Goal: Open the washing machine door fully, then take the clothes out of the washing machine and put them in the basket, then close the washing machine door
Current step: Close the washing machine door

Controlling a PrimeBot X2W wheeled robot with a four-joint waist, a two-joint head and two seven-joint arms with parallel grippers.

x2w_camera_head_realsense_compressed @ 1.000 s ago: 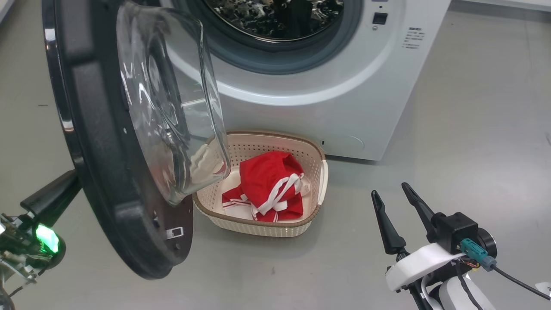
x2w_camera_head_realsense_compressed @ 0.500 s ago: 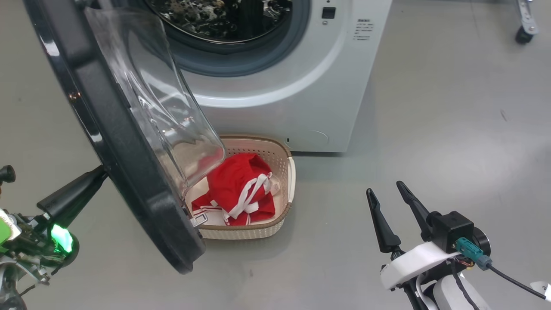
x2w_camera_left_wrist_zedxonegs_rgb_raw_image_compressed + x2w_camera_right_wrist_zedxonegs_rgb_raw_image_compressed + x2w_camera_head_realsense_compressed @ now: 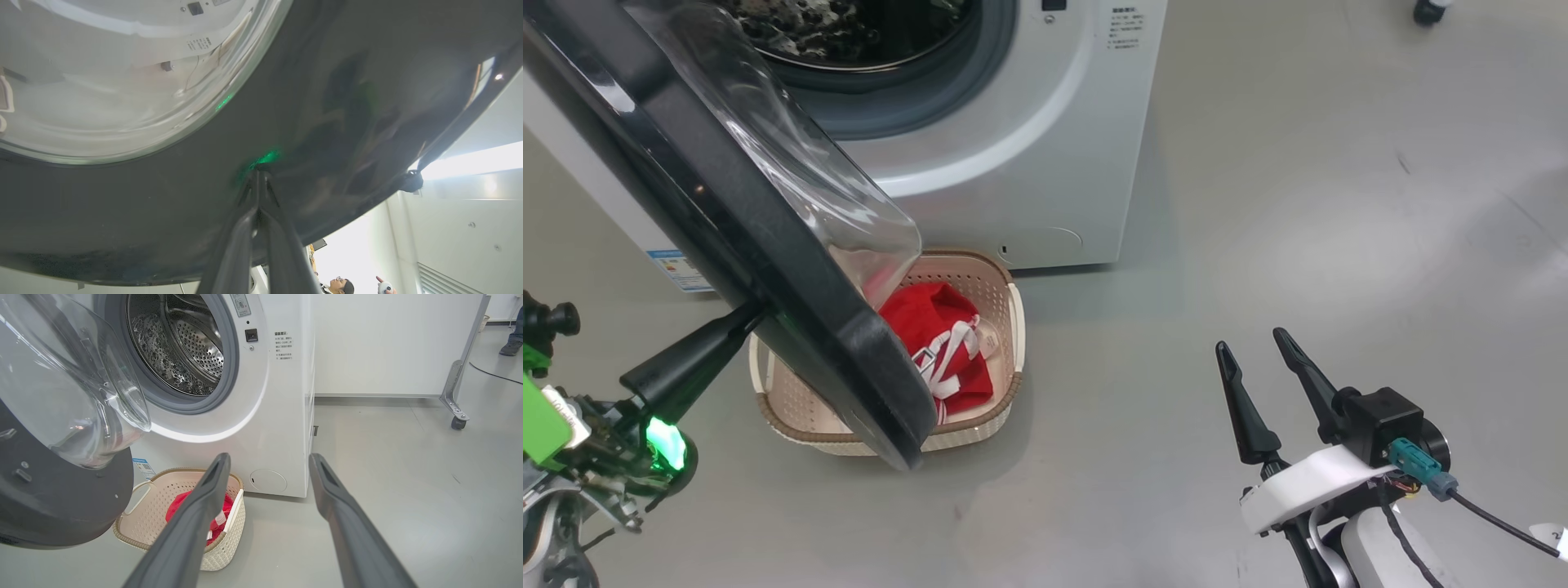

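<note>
- Smooth grey floor (image 3: 1258, 204); white wall (image 3: 388, 343) behind, with a wheeled metal leg (image 3: 454, 396) and somebody's shoe (image 3: 510, 348) far off.
- One washing machine (image 3: 1029, 163), steel drum in sight; one door (image 3: 768, 269) partly open, hanging over the basket.
- One basket (image 3: 1015, 327) on the floor just in front of the machine, red clothes (image 3: 915, 314) bundled inside.
- Two grippers: left gripper (image 3: 745, 314) pinched tight, tip against the door's glossy outer face, holding nothing.
- Right gripper (image 3: 1250, 340) spread wide, empty, above bare floor well right of the basket.
</note>
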